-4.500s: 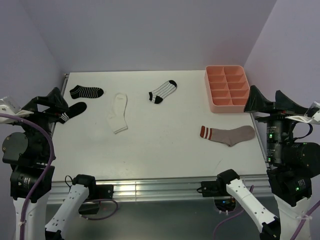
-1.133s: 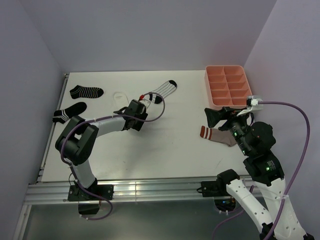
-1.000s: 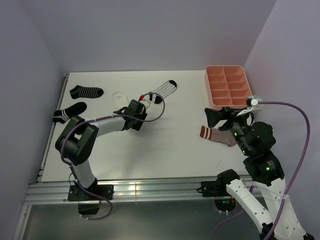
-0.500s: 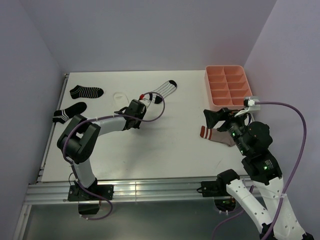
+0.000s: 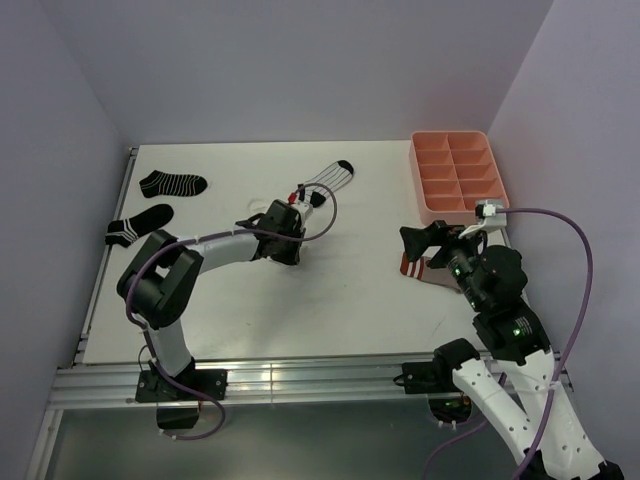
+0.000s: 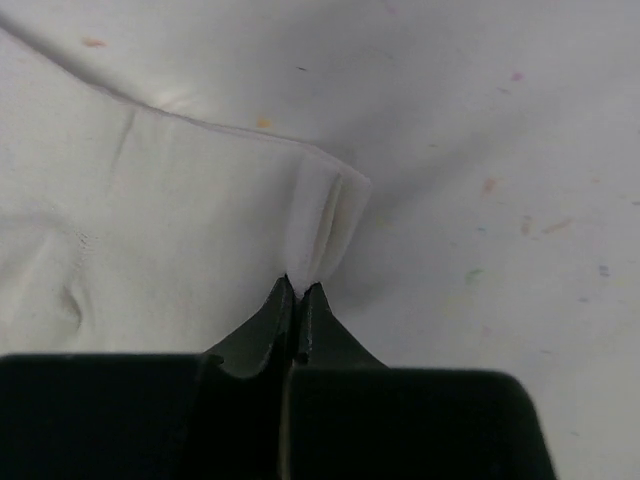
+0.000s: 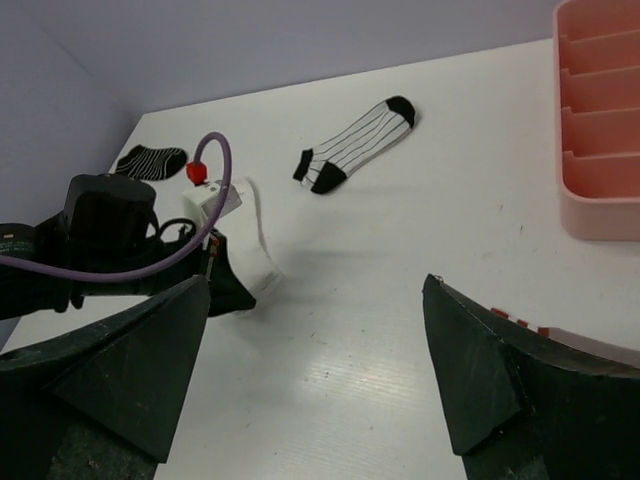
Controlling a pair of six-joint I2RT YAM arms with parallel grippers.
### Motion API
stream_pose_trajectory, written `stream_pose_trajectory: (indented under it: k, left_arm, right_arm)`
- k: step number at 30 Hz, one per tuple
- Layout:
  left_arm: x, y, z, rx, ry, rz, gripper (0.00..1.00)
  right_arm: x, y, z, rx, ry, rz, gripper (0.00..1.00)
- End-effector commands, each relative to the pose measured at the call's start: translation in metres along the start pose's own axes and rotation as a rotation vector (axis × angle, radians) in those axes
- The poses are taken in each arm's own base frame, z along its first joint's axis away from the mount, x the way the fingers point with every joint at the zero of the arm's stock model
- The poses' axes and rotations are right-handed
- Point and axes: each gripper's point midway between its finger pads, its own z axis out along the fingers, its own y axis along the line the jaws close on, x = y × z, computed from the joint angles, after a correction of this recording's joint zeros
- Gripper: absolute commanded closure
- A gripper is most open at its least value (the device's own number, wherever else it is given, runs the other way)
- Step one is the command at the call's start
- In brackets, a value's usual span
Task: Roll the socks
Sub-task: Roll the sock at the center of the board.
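A: Left gripper (image 6: 297, 297)?
B: Pinched tight on a fold of the white sock (image 6: 180, 220), mid-table, near the black-toed striped sock (image 5: 327, 183).
A: Right gripper (image 5: 420, 240)?
B: Jaws wide apart, holding nothing, over the tan sock (image 5: 412, 268) cuff, near the pink tray (image 5: 450, 216).

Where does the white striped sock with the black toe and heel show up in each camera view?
Top external: the striped sock lies far centre, left of the pink tray.
Left wrist: not in it.
Right wrist: upper middle, lying diagonally.
Shared landmark: the pink tray, at the right edge of the right wrist view.
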Motion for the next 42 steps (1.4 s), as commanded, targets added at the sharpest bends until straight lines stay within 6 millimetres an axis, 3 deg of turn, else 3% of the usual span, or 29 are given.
stream_pose_trajectory:
  k: [1,7,14,20,25,34,42]
  left_arm:
    - [0.001,-0.048,-0.018,0.201,0.046,-0.152,1.0]
    - [0.007,-0.074,-0.022,0.327,0.085,-0.301,1.0]
    - [0.007,-0.088,-0.023,0.442,0.122,-0.457,1.0]
    - [0.008,-0.084,-0.015,0.466,0.126,-0.558,1.0]
    - [0.012,-0.077,-0.011,0.477,0.127,-0.632,1.0]
    - [0.019,-0.065,-0.004,0.487,0.161,-0.716,1.0]
    - [0.021,-0.058,-0.003,0.482,0.175,-0.738,1.0]
  right_arm:
    - [0.007,0.004,0.01,-0.014,0.013,0.055,0.06]
    - [0.05,-0.002,0.036,0.023,0.144,0.138,0.09]
    - [0.105,0.002,0.066,0.095,0.311,0.203,0.19]
    - [0.168,0.012,0.093,0.156,0.504,0.252,0.41]
    - [0.202,0.028,0.108,0.147,0.595,0.296,0.55]
    - [0.259,0.042,0.128,0.128,0.722,0.368,0.57]
    - [0.285,0.047,0.137,0.076,0.741,0.417,0.6]
